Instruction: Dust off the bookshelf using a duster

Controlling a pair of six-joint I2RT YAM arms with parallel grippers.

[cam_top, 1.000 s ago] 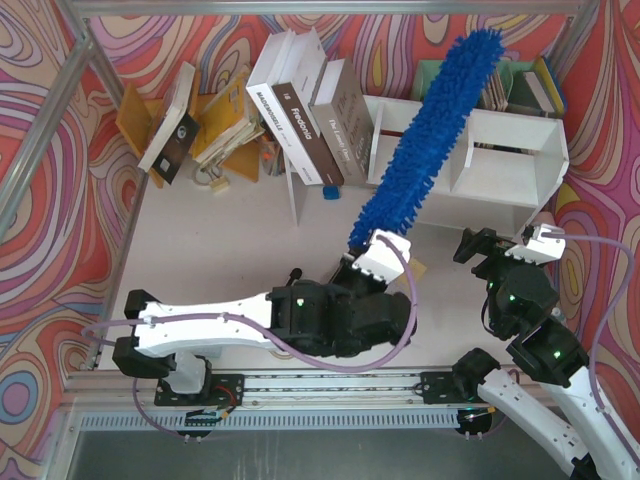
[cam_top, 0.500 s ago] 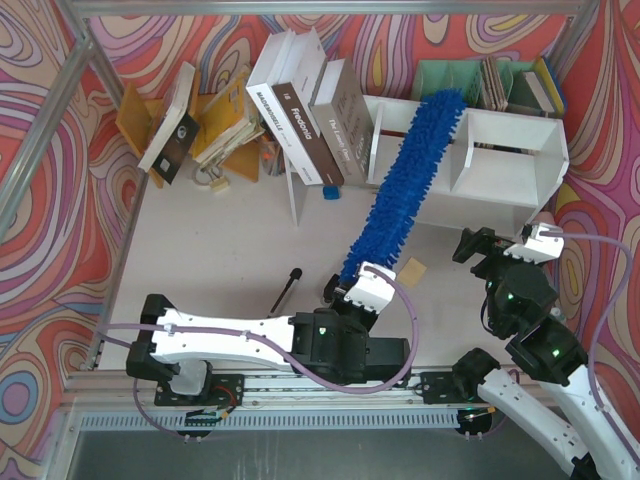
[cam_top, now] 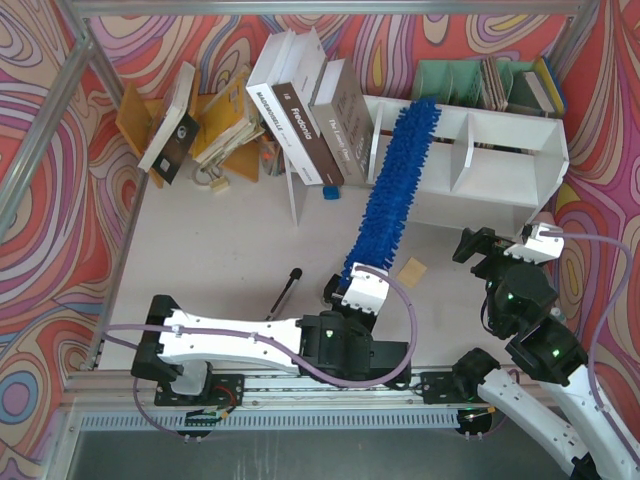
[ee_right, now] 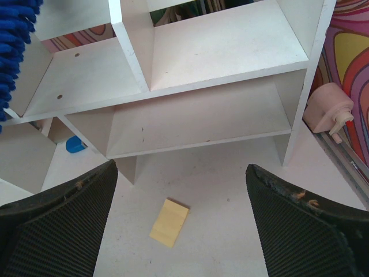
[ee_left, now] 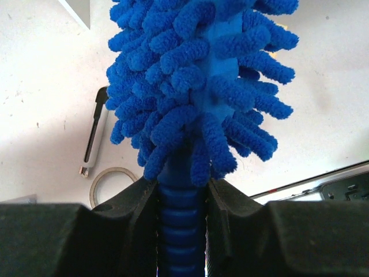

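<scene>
The pale surface (cam_top: 220,250) carries the white bookshelf (cam_top: 505,185) at its far right corner. A second ago the blue duster (cam_top: 395,185) stood tilted up, its tip over the patterned back wall beyond the shelf. Now it has swung down, and its shaggy head slants from mid-surface onto the left half of the upper tier, beside the central divider. I take that as the wiping stroke beginning; the right half and the lower tier look untouched.

The left tool (ee_left: 181,199) is clamped tight on the ribbed handle and has drawn back toward the near edge. The right tool (ee_right: 179,231) hangs before the shelf, jaws spread wide and holding nothing. A small tan block (ee_right: 169,222) lies just below it.
</scene>
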